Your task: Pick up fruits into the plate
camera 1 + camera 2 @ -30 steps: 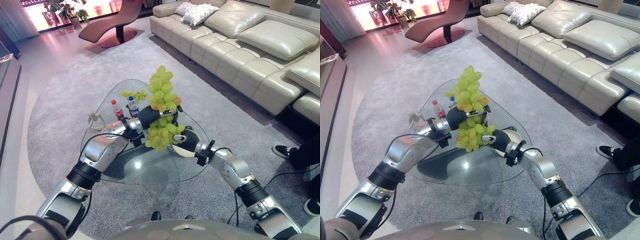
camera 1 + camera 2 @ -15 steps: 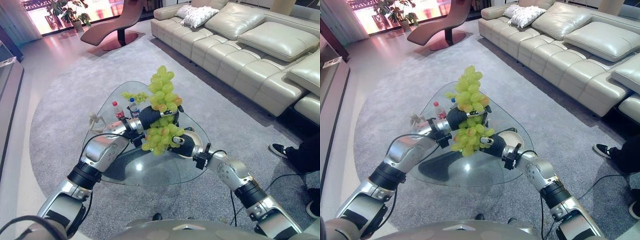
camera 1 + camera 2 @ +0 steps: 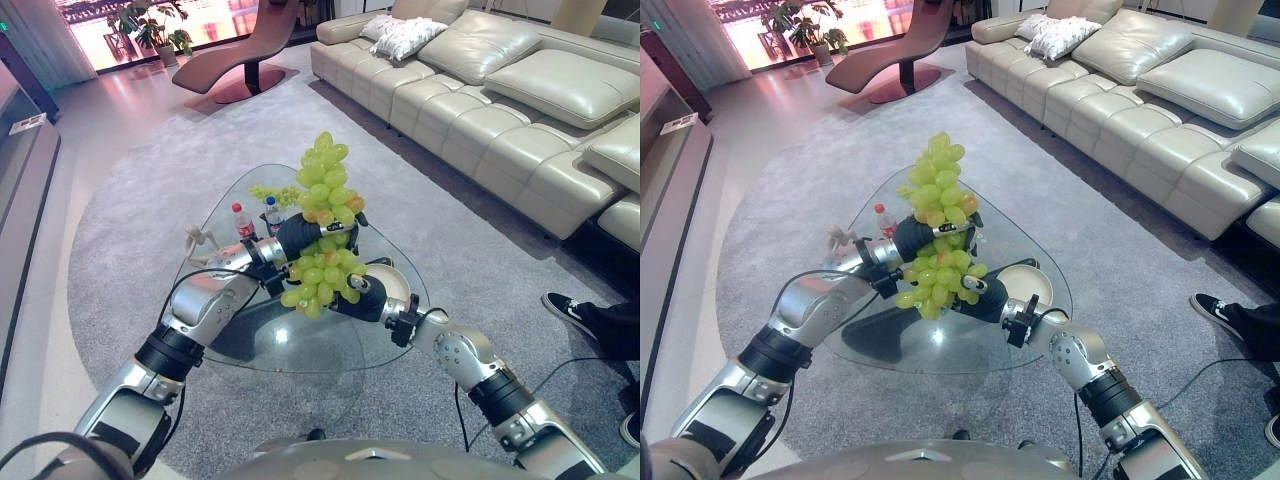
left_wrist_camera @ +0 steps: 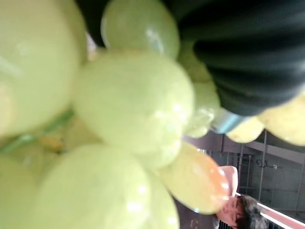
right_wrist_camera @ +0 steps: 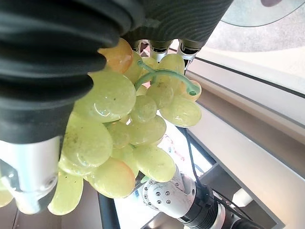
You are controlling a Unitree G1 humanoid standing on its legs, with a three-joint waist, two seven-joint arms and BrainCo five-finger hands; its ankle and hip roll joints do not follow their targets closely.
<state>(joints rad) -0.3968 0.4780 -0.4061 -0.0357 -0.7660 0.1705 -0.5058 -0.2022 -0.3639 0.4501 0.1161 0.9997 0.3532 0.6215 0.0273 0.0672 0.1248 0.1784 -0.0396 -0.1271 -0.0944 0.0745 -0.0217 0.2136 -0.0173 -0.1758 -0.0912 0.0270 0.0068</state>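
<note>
My left hand (image 3: 300, 236) is shut on a big bunch of green grapes (image 3: 327, 180) and holds it upright above the glass table (image 3: 300, 350). Just below it my right hand (image 3: 358, 298) is open at the lower part of the same bunch (image 3: 320, 280), whose stem and grapes (image 5: 128, 119) hang under its fingers. A white plate (image 3: 1026, 283) lies on the table to the right of the right hand, partly behind its wrist. A small second bunch (image 3: 272, 192) lies at the far side of the table.
Two small bottles (image 3: 242, 220) (image 3: 271, 212) and a little wooden figure (image 3: 198, 240) stand on the table's left part. A cream sofa (image 3: 500, 100) runs along the right, a lounge chair (image 3: 235, 50) stands far back. A person's shoe (image 3: 566, 311) rests on the carpet at right.
My right hand has risen a little and turned, and more of the plate now shows. The left hand keeps its bunch in place. The camera shifted slightly.
</note>
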